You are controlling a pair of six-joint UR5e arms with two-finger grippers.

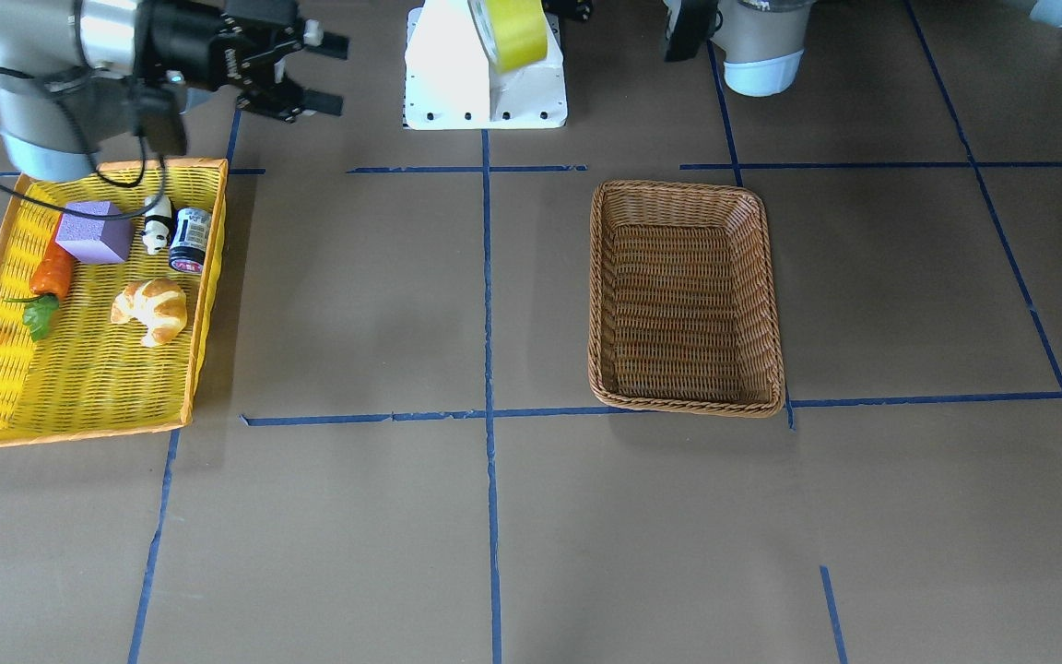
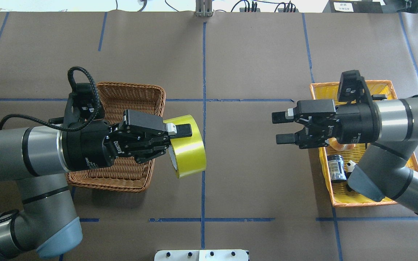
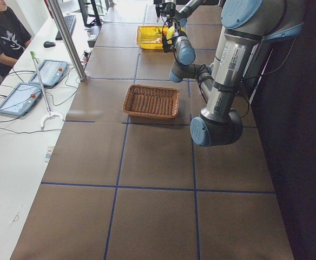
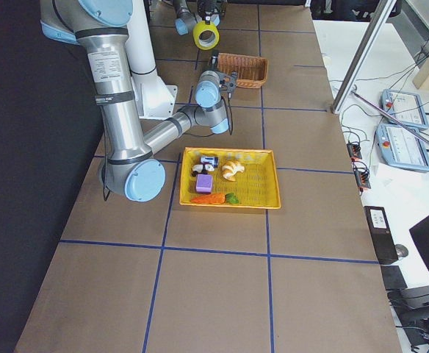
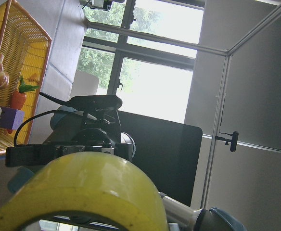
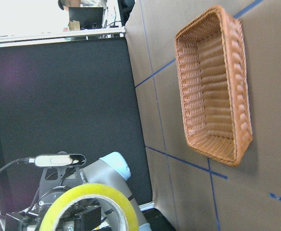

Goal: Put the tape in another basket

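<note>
One wide roll of translucent yellow-green packing tape (image 2: 191, 148) is held in the air, clear of the table, by the left gripper (image 2: 180, 139). The fingers are clamped on the wall of the roll. One black finger (image 2: 184, 129) lies across the outer band and the other reaches inside the ring (the right wrist view shows it within the core). The tape stands on edge with its opening turned toward the left wrist.

From overhead, the tape hangs just beside the rectangular brown woven wicker basket (image 2: 131, 85), on the side toward the table's centre. It is not over the basket's floor. The basket holds nothing.

The right gripper (image 2: 278, 127) is well apart from the tape and points toward it across the central blue grid line (image 2: 203, 72). Its fingers are spread and hold nothing. It hangs beside the inner edge of the bright yellow tray-like basket with orange rim (image 1: 88, 387).

That tray holds five items:
- a purple foam cube (image 1: 96, 232)
- a small panda figure (image 1: 158, 224)
- a dark cylindrical can (image 1: 190, 240)
- a golden croissant (image 1: 152, 310)
- an orange carrot with green leaves (image 1: 52, 272)

The two baskets lie well apart on the brown table surface (image 1: 402, 516). A white mounting plate (image 1: 443, 88) sits at the robot's base.
</note>
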